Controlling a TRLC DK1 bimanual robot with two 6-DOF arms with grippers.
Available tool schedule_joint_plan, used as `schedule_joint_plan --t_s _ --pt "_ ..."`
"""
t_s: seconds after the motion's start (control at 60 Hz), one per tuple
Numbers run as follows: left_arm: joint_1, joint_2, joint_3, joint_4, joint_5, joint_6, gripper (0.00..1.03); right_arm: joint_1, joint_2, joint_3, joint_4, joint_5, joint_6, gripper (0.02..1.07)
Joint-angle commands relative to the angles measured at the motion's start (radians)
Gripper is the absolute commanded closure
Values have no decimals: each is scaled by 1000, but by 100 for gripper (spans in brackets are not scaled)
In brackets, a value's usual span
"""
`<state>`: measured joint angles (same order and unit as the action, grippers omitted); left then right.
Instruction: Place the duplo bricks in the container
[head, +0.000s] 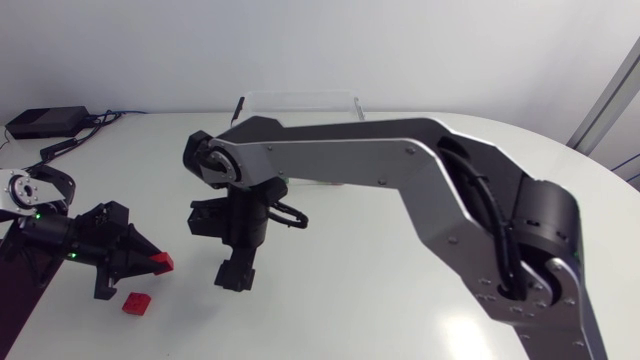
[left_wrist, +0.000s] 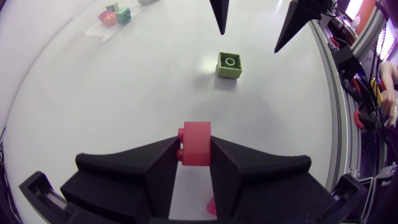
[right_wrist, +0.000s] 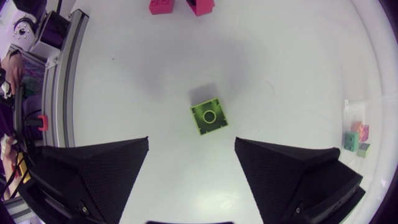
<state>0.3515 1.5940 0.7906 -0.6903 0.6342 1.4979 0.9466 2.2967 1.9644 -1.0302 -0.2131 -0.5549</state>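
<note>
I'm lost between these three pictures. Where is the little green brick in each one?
Head view: not visible, probably hidden under the right gripper.
Left wrist view: green brick on the table, ahead of the left gripper, beside the right gripper's fingertips.
Right wrist view: the brick lies just ahead of the open fingers.
Shared landmark: the right gripper.

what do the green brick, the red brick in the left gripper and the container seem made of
The green brick looks like hard moulded plastic: smooth faces, a slight sheen, crisp edges and a round tube inside its open underside. The red brick seems to be the same plastic, with even colour and a smooth face. The container is probably clear plastic, since the background shows through its walls.
</note>
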Motion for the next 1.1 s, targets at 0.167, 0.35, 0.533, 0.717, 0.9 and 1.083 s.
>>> schedule_joint_plan --t_s 0.167,0.35,0.533,0.717,0.9,1.083 --pt "33 -80 33 -80 68 42 77 31 99 131 -71 31 -36 7" --pt "78 -126 35 -104 116 42 77 35 165 209 -131 41 -51 9" --pt "112 -147 30 -127 139 53 77 37 219 292 -172 61 -59 10" --pt "121 -151 27 -133 145 64 77 40 248 321 -191 78 -53 10" --pt "122 -151 27 -138 151 71 77 41 262 321 -191 90 -45 10" --pt "135 -147 22 -138 160 82 77 49 277 333 -191 103 -36 17"
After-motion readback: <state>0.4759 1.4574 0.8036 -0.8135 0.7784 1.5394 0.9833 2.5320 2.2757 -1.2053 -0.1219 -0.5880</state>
